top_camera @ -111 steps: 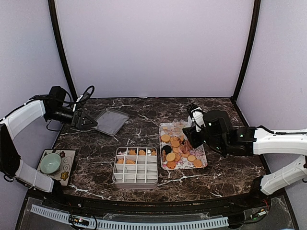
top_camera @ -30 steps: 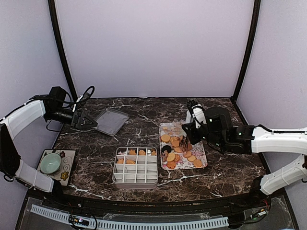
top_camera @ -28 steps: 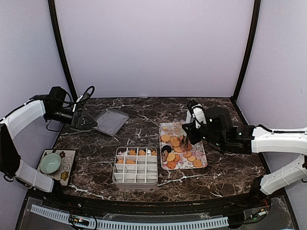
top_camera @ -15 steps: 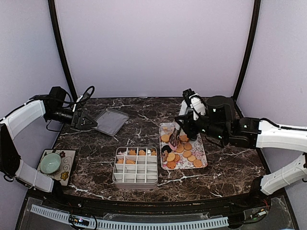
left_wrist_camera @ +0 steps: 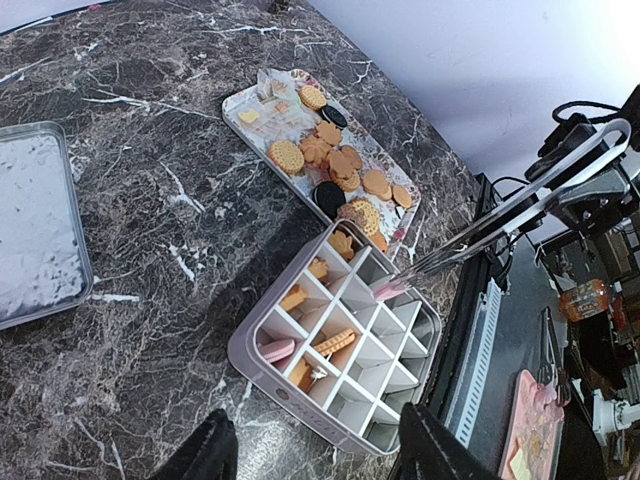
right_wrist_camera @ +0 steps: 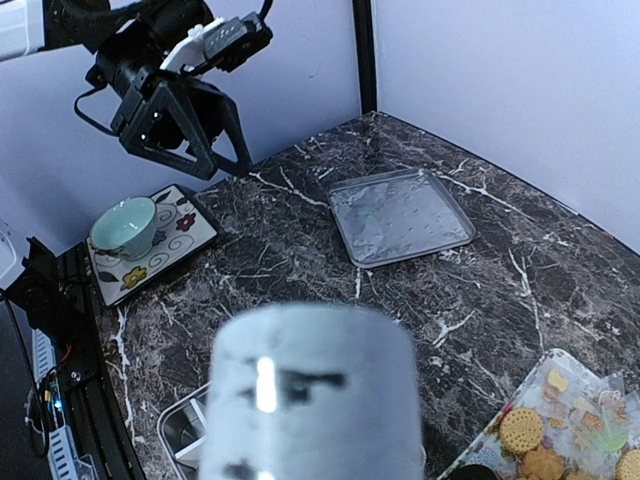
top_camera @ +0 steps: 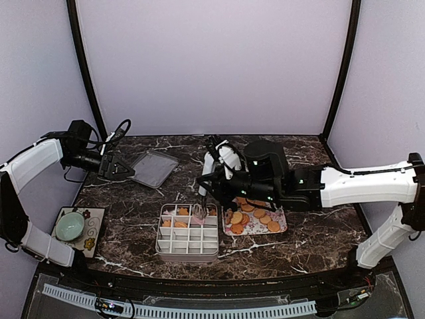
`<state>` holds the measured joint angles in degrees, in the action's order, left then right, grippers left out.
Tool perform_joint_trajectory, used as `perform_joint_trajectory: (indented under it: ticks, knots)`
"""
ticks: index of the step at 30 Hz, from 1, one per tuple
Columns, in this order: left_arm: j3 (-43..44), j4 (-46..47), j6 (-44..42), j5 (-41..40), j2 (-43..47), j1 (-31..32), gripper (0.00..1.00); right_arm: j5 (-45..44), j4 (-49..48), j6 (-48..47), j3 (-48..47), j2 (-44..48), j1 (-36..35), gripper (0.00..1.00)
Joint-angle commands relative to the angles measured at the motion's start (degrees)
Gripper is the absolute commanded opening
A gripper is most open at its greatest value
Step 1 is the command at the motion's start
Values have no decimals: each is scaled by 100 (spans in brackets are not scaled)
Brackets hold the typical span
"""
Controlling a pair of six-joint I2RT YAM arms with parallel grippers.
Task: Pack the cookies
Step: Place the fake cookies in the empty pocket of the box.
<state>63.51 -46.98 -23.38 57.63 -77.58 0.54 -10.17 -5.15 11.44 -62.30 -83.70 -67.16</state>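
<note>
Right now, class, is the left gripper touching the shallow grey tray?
Apart. The right wrist view shows the left gripper open in the air, with marble tabletop between it and the shallow grey tray.

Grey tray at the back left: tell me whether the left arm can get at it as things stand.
Probably yes. The left gripper is open right beside the grey tray, with nothing between them; the right gripper, holding tongs, is off over the divided box.
</note>
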Motion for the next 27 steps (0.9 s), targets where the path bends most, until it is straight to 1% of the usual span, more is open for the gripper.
perform_joint_trajectory:
  ticks: [1,4,11,19,27]
  knots:
    - [84,-208,-105,39,103,-27,57,191,-544,-67,-335,-253,-114,0]
    - [82,-217,-112,51,88,-28,57,152,-510,-189,-594,-454,-168,0]
    - [75,-232,-137,46,94,-34,57,-23,-145,-542,-840,-669,-262,0]
    - [65,-250,-167,51,103,-39,57,-165,17,-603,-712,-656,-271,0]
    - [59,-259,-167,80,102,-45,57,-145,-52,-443,-577,-726,-263,0]
